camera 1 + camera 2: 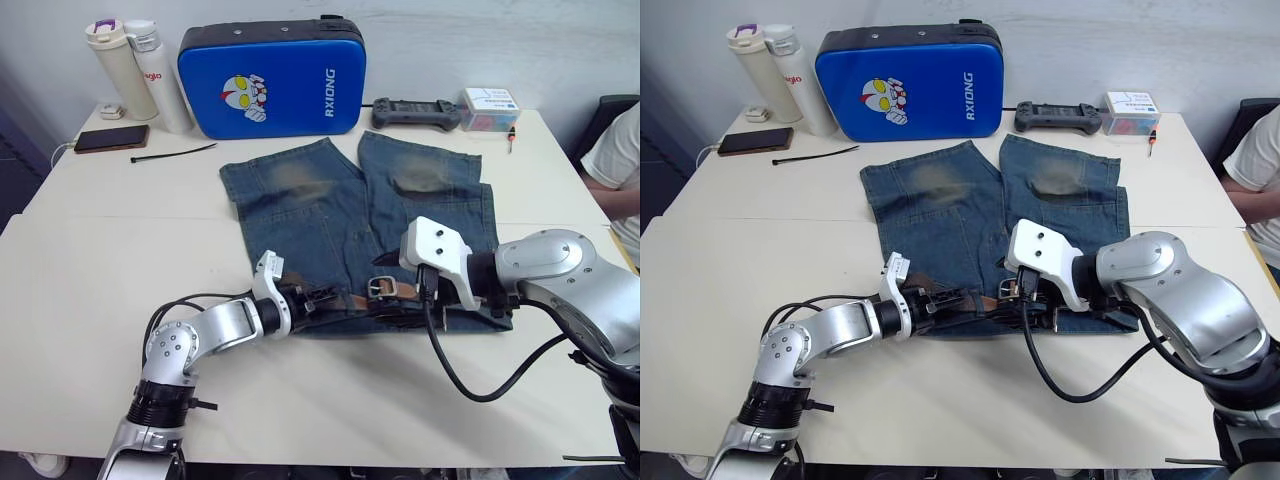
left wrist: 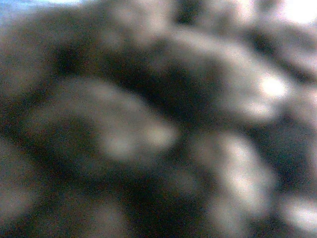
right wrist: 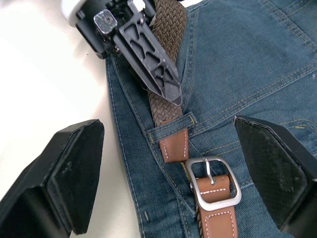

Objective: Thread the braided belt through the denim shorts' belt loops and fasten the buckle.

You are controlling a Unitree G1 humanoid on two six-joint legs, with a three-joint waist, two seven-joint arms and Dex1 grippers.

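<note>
Denim shorts (image 1: pixel 360 230): spread flat on the white worktop (image 1: pixel 120 260), waistband toward the robot, legs pointing at the blue case (image 1: pixel 272 78)
Braided belt (image 3: pixel 166 106): lies along the waistband; the woven part passes under a belt loop (image 3: pixel 171 130) and its tan leather end comes out just beside the buckle (image 3: pixel 213 182)
Buckle: the silver frame sits flat on the denim with only its own tan tab on it, prong lying over the empty frame; it is not fastened yet
Left gripper (image 3: pixel 153 69): fingers pressed onto the woven strap just above that loop; from here I cannot tell whether they actually pinch it
Right gripper (image 3: pixel 168 173): fingers spread wide, one on each side of the loop and buckle, touching nothing
Step in hand: seemingly settling the belt at the front and fastening the buckle
Doing it well: keep the strap pinned with the left so it does not slide back out of the loop; bring the right fingers down on the tan leather rather than the metal frame; draw it along the waistband, flat to the denim, so it can go through the frame
Risk: the cloth bunching under the strap
</note>
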